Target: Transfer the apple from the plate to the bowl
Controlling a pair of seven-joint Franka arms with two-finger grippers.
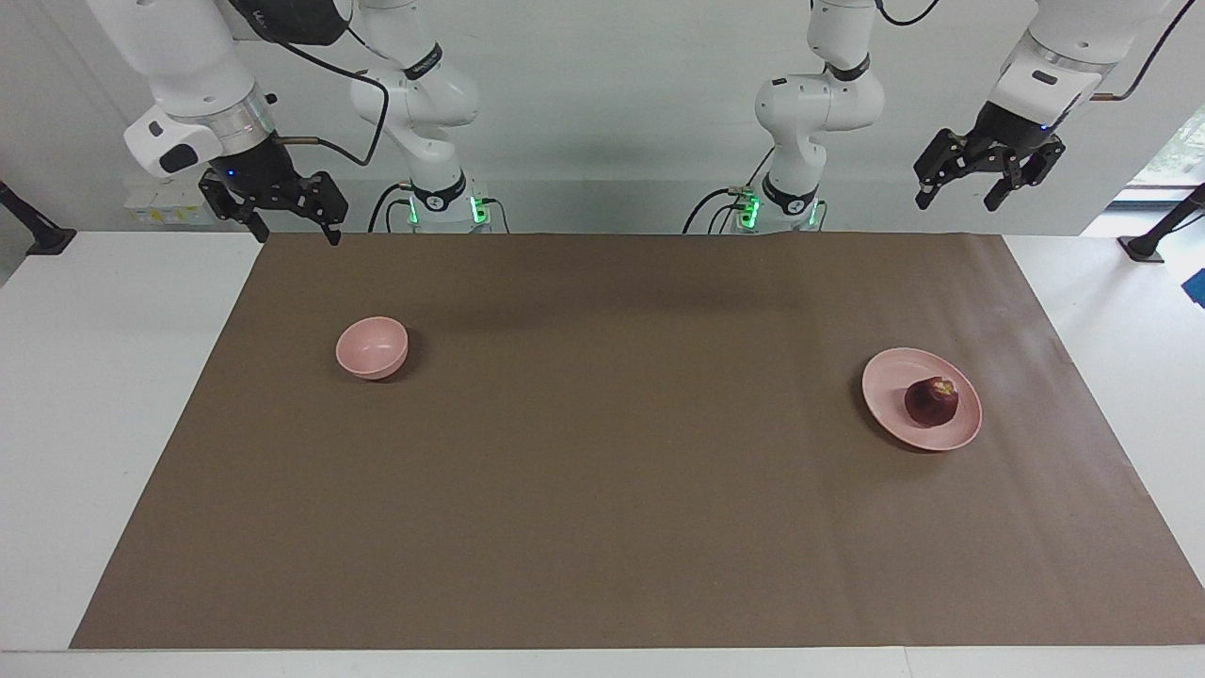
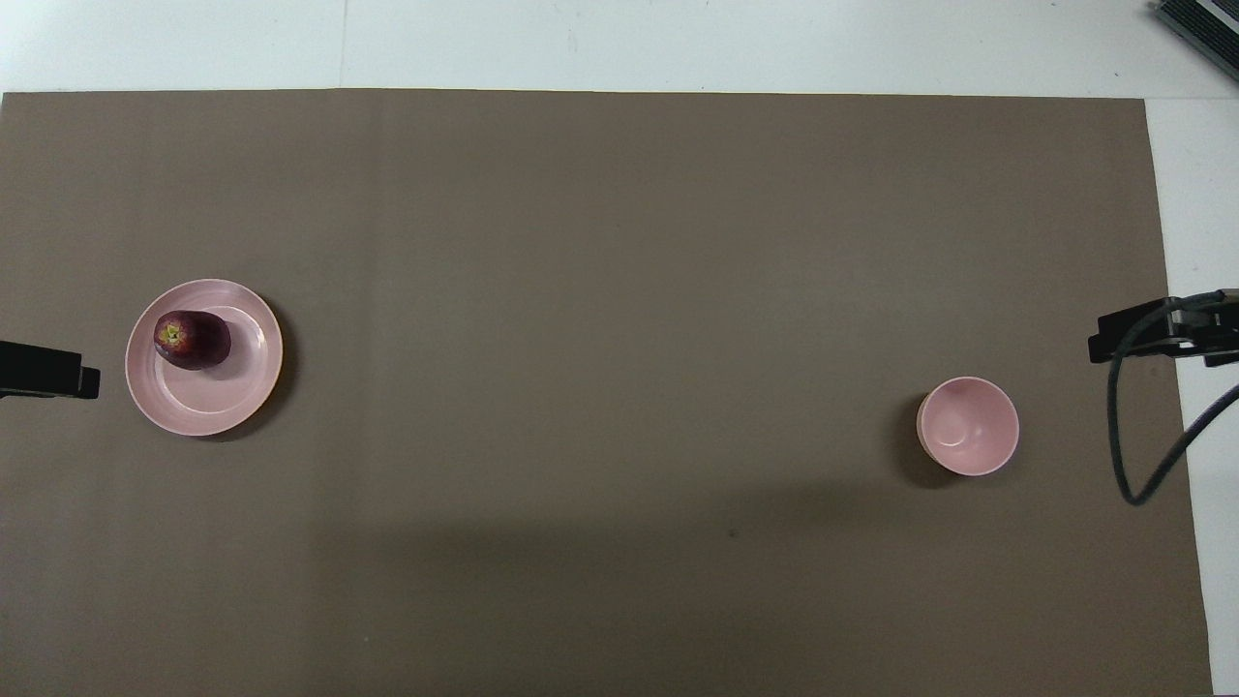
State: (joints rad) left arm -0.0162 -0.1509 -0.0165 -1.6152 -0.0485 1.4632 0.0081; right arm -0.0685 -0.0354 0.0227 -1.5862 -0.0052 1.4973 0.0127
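We take this for a robotics lab rather than a home or kitchen. Two white arms are bolted at one edge of a plain white table (image 1: 113, 395), their bases (image 1: 442, 207) lit with green indicator lights and fed by loose black cables (image 1: 362, 89) — nothing domestic about that. A brown paper sheet (image 1: 621, 471) is spread across the tabletop as a work surface, and the wall is bare and pale. At the table's corners we see black clamp-mounted stands (image 1: 38, 231) — the sort that hold cameras or lights.
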